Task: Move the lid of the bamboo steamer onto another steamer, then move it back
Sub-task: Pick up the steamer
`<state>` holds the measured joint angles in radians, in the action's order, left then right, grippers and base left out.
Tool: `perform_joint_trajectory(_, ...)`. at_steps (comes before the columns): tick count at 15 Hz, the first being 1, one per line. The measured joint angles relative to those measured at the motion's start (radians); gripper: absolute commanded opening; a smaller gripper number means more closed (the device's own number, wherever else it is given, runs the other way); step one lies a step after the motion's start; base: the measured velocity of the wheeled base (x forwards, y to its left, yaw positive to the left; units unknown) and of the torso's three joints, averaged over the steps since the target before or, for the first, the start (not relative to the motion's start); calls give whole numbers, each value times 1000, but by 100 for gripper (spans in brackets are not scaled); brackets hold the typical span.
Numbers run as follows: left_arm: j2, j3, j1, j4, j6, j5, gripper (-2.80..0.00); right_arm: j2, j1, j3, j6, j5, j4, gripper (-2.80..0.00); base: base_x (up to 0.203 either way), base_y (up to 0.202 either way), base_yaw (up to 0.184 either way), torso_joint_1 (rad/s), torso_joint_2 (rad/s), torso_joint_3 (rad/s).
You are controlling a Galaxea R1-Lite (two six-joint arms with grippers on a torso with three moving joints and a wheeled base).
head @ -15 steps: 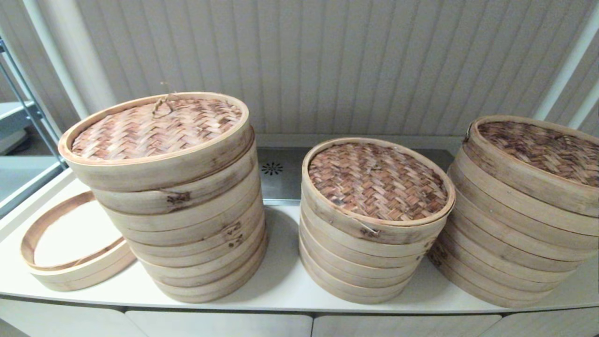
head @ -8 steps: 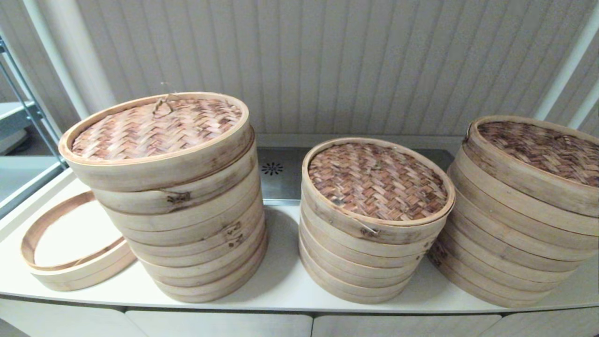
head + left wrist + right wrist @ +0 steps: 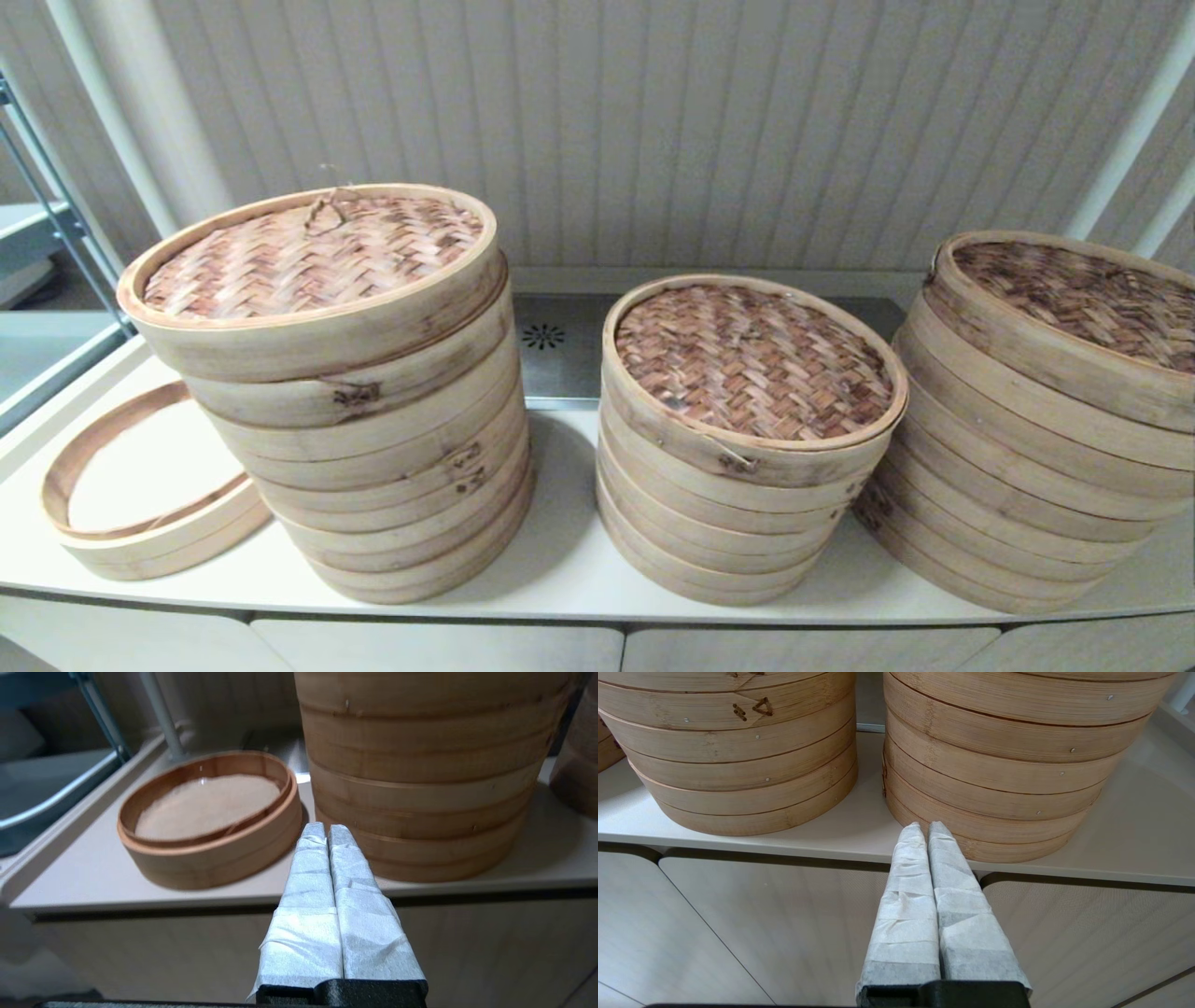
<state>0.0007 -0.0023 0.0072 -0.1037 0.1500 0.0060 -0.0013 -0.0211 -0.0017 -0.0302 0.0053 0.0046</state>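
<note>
The bamboo steamer lid (image 3: 308, 257), pinkish-tan herringbone with a pale rim and a thin loop handle (image 3: 322, 207), sits on top of the tall left steamer stack (image 3: 373, 448). Neither gripper shows in the head view. In the left wrist view my left gripper (image 3: 326, 830) is shut and empty, low in front of the counter edge, facing the foot of that tall stack (image 3: 420, 774). My right gripper (image 3: 927, 828) is also shut and empty, below the counter edge, facing the base of the right stack (image 3: 994, 765).
A darker-woven lid tops the middle stack (image 3: 747, 359), and another tops the right stack (image 3: 1074, 299). An empty steamer ring (image 3: 140, 504) lies on the white counter (image 3: 560, 560) at far left. A metal rack (image 3: 47, 233) stands beyond the counter's left end.
</note>
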Motion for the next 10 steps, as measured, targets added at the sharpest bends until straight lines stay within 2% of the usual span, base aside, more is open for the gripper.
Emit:
perform_joint_trajectory(3, -2, 2, 0, -41, -4, -7, -280, 0, 0, 0, 0, 0, 0, -280, 0, 0, 0, 0, 0, 0)
perform_joint_trajectory(6, -2, 2, 0, 46, -32, -34, -280, 0, 0, 0, 0, 0, 0, -280, 0, 0, 0, 0, 0, 0)
perform_joint_trajectory(10, -2, 2, -1, 30, -50, -36, -280, 0, 0, 0, 0, 0, 0, -280, 0, 0, 0, 0, 0, 0)
